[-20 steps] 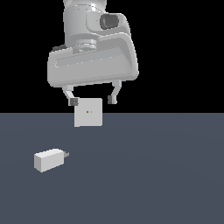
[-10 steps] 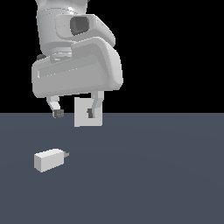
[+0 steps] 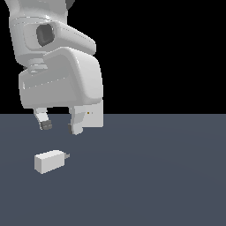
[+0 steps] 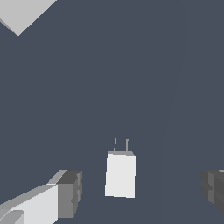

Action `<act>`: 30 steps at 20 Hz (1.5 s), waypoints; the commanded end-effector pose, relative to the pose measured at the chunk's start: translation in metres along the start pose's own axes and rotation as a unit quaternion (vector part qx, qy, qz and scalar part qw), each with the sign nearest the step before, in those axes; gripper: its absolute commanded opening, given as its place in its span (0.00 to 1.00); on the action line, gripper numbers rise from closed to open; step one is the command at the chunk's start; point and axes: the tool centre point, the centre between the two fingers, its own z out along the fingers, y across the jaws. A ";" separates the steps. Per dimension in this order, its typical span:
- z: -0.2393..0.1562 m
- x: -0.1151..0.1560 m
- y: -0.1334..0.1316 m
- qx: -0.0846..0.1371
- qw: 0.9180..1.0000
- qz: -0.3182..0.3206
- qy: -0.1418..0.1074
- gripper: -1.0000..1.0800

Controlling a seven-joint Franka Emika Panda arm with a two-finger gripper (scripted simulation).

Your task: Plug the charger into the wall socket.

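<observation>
The charger (image 3: pixel 50 161) is a small off-white block lying on the dark floor, its short grey prongs (image 3: pixel 67 155) pointing to the exterior view's right. My gripper (image 3: pixel 60 127) hangs open a little above it, holding nothing. In the wrist view the charger (image 4: pixel 120 174) lies between the two dark fingertips (image 4: pixel 70 194), nearer to this one, with my gripper (image 4: pixel 141 190) wide open around it. The wall socket (image 3: pixel 93 117) is an upright white plate, partly hidden behind the hand. One corner of the wall socket (image 4: pixel 24 13) shows in the wrist view.
The dark grey floor (image 3: pixel 154 176) stretches flat in all directions, with a black background behind it. The large white hand body (image 3: pixel 62 79) fills the upper left of the exterior view.
The hand has moved toward the exterior view's left and lower, from in front of the socket to above the charger. The charger has not moved, and the fingers stay open.
</observation>
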 end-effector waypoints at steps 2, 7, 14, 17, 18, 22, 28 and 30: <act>0.005 -0.006 -0.005 -0.001 1.000 0.015 0.004 0.96; 0.009 -0.011 -0.009 -0.003 1.000 0.027 0.007 0.96; 0.010 -0.013 -0.011 -0.003 1.000 0.030 0.008 0.96; 0.014 -0.013 -0.011 -0.003 1.000 0.030 0.008 0.96; 0.017 -0.014 -0.011 -0.003 1.000 0.030 0.008 0.96; 0.031 -0.017 -0.010 -0.003 0.999 0.031 0.008 0.96; 0.054 -0.020 -0.010 -0.003 0.999 0.031 0.008 0.96; 0.058 -0.021 -0.011 -0.003 0.999 0.031 0.008 0.96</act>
